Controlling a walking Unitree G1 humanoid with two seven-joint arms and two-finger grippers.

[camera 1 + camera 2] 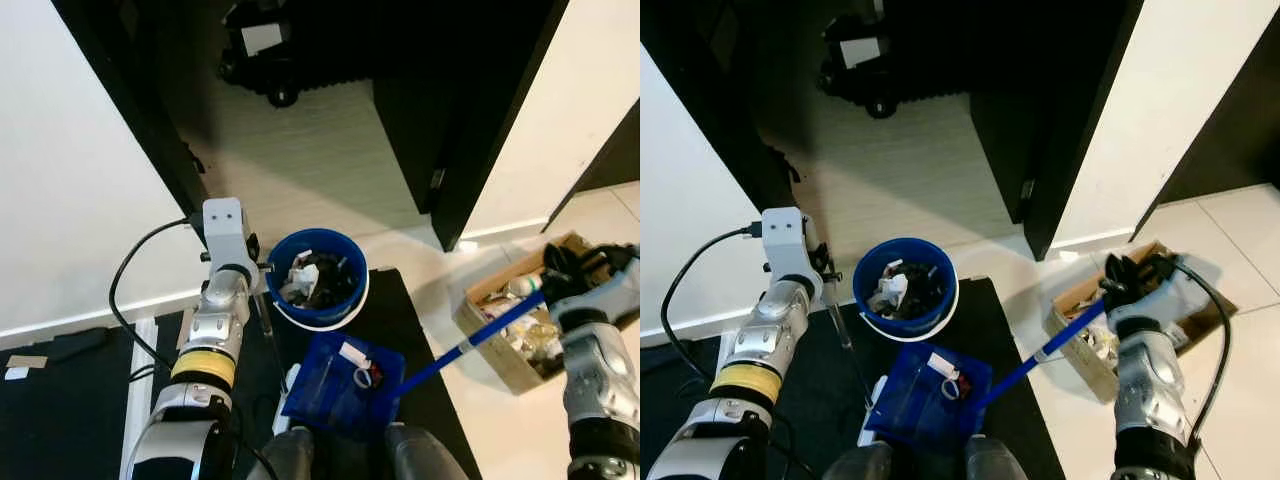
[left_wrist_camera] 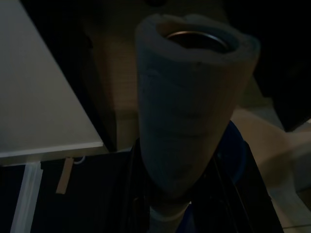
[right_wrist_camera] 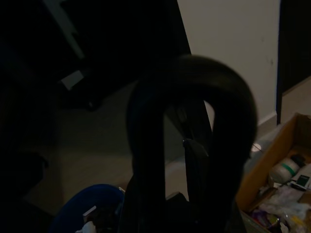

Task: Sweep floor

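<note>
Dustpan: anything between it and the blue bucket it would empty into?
Nothing visible. The blue dustpan, holding a few scraps, sits on the black mat directly beside the blue bucket. The right gripper holds its long handle; the left gripper holds a stick alongside.

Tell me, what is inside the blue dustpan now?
In the blue dustpan lie a few small pieces of litter: a white scrap and a small ring-like piece. Its front part is in plain view.

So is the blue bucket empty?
No, the blue bucket already holds a heap of white and dark scraps, and the blue dustpan beside it has a few bits too.
</note>
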